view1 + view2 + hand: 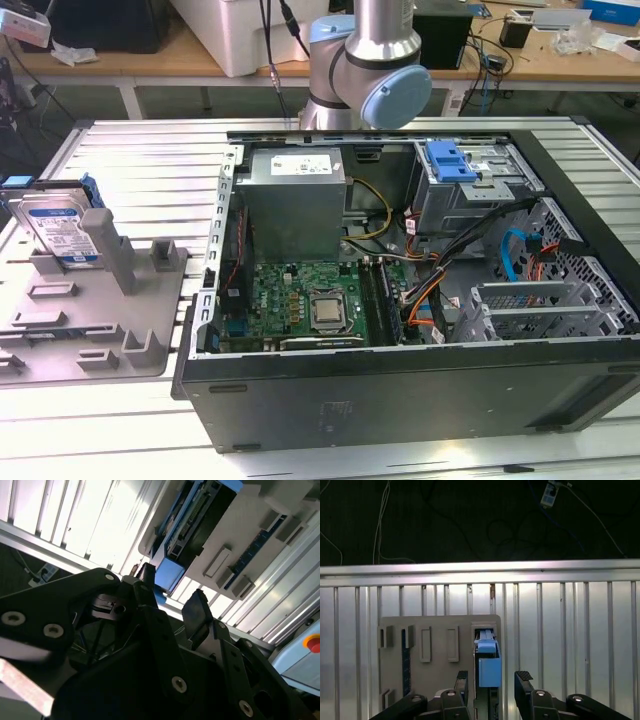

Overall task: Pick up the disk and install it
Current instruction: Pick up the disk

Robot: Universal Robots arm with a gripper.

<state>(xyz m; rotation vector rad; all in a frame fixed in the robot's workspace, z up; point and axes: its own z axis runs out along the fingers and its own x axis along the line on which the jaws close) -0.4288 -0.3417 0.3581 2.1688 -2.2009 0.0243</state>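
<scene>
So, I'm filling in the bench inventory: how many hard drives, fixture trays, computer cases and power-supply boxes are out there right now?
Silver hard drive in a blue plastic carrier: 1
Grey plastic fixture tray: 1
Open black computer case: 1
Grey metal power-supply box: 1
Total: 4

No words or numbers can be read. The disk (pixel 58 232) and the power supply box (pixel 295 210) carry labels with print too small to read.
</scene>
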